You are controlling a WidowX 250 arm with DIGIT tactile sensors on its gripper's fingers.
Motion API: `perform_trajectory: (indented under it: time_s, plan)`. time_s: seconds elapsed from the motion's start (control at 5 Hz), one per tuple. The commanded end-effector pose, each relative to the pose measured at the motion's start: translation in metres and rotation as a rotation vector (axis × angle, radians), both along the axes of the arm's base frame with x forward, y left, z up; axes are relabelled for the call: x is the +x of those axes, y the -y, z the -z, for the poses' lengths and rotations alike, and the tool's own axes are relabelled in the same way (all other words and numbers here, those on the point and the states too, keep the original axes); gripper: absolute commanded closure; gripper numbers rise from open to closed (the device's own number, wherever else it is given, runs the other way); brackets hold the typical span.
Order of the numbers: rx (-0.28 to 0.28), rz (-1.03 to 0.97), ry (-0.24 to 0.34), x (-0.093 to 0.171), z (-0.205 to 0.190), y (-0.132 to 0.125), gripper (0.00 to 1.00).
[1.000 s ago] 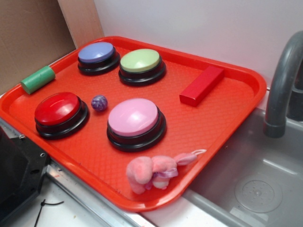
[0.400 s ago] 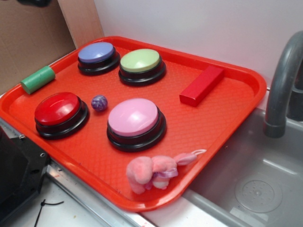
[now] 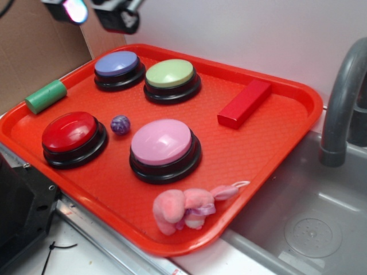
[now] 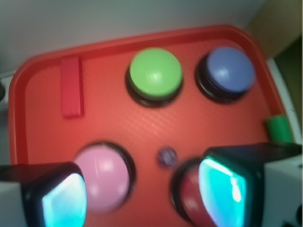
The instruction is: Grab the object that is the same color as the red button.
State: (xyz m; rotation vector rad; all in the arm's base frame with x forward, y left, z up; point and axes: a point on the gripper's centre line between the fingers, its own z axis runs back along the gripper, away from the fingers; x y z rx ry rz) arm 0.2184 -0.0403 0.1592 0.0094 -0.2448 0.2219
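The red block point(image 3: 245, 103) is found lying flat near the tray's point(image 3: 298, 123) far right edge, untouched. It is judged rigid, light and matte; a grasp across its narrow width is advised. The gripper point(image 4: 142, 189) is held wide, empty, high above.

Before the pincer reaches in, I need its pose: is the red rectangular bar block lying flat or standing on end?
Lying flat: the red rectangular bar block rests lengthwise on the red plastic tray.

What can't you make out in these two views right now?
- Gripper: exterior view, cut off by the top edge; jaw state unclear there.
- Red button: wrist view, mostly hidden behind a finger.
- Purple ball: wrist view, blurred, pattern unreadable.
- Green cylinder: wrist view, partly covered by the gripper.
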Motion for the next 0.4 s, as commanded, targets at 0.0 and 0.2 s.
perform_trajectory:
  time_s: [0.0,0.2]
  plan:
    - [-0.007,0.006,0.078,0.06,0.036,0.016,0.0]
    - [-0.088,0.035,0.067,0.079,0.061,0.031,0.0]
